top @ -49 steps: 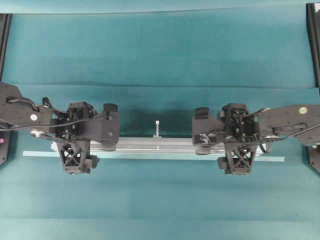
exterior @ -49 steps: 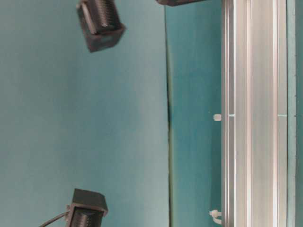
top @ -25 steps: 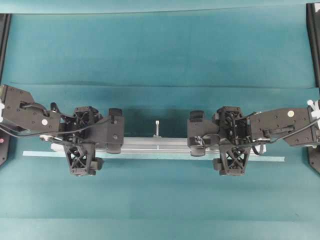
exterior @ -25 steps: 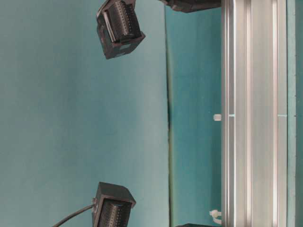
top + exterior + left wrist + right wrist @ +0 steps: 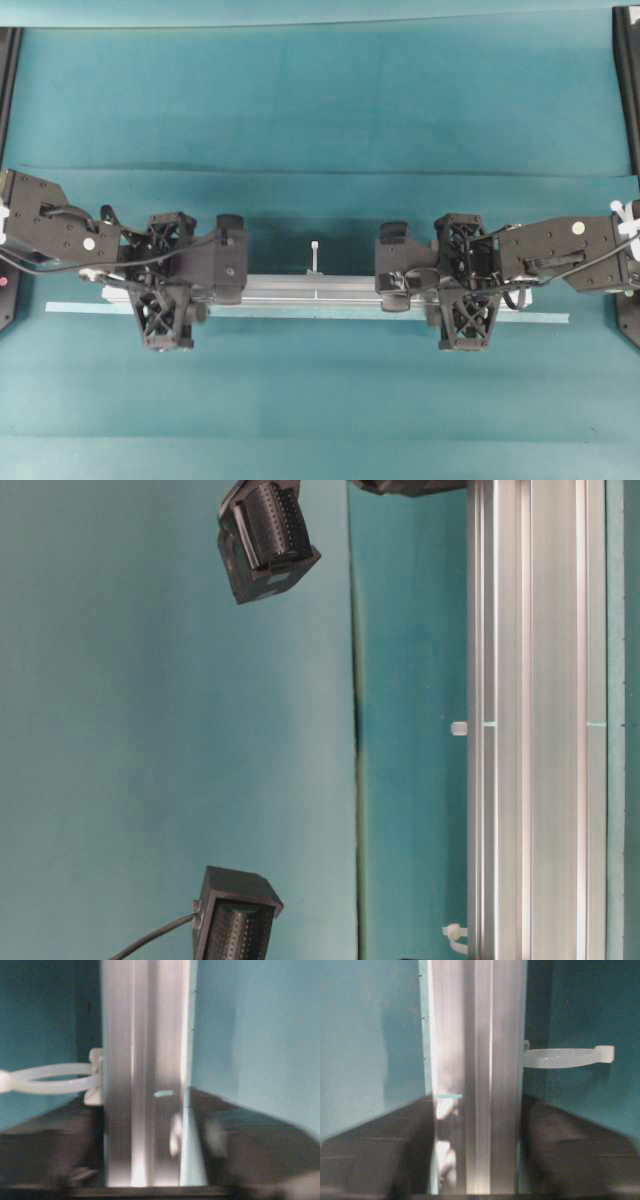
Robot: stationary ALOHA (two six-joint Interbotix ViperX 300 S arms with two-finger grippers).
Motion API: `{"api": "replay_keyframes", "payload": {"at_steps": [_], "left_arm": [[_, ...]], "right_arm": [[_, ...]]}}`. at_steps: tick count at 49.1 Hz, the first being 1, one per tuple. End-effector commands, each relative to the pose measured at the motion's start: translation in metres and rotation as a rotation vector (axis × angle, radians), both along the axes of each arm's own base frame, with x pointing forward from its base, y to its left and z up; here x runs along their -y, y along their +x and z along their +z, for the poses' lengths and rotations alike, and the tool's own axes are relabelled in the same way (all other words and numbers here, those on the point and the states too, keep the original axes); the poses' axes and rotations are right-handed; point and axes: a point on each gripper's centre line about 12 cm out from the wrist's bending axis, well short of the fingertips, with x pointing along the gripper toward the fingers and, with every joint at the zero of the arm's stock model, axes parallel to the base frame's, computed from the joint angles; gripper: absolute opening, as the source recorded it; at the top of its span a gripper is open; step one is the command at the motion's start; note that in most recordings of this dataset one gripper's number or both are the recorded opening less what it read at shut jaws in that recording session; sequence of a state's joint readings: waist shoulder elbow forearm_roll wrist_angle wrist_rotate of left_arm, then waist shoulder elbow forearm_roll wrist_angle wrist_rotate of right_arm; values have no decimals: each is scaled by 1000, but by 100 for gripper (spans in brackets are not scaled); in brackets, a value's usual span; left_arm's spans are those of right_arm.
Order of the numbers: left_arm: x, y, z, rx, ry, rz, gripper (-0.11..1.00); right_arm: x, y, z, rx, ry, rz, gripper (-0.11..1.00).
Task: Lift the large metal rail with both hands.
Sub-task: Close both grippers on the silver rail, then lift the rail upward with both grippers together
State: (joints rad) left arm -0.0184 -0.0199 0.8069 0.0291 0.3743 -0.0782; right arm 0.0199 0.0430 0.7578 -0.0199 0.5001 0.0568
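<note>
Both of your arms reach in level from the frame's side edges toward its middle, wrists straight, each black lattice-frame gripper straddling the long grooved silver aluminium rail [image 5: 310, 288]. That rail lies flat on the teal bench [image 5: 320, 100], running left to right across the lower middle of the overhead frame.

The left gripper [image 5: 205, 285] sits near the rail's left end. Its jaws flank the rail closely, but the wrist picture is smeared, so you cannot tell whether they are clenched on it.

The right gripper [image 5: 415, 285] sits right of centre, and its jaws press against both sides of the rail, grasping it.

A small white zip tie [image 5: 314, 255] sticks up-frame from the rail between the grippers. A thin pale tape strip [image 5: 545, 317] lies just beside the rail's lower edge, under the lower jaws.
</note>
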Motion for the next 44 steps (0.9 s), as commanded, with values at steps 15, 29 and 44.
{"api": "replay_keyframes", "payload": {"at_steps": [15,29,44], "left_arm": [[0,2,5,18,0,0,36],[-1,1,5,17,1,-1,36],[-5,-2,39,31,4,14,36]], "right_arm": [[2,2,-2,-3,12,-28,39],[2,2,-2,-2,13,-29,39],[4,7,41,24,31,-58,39]]}}
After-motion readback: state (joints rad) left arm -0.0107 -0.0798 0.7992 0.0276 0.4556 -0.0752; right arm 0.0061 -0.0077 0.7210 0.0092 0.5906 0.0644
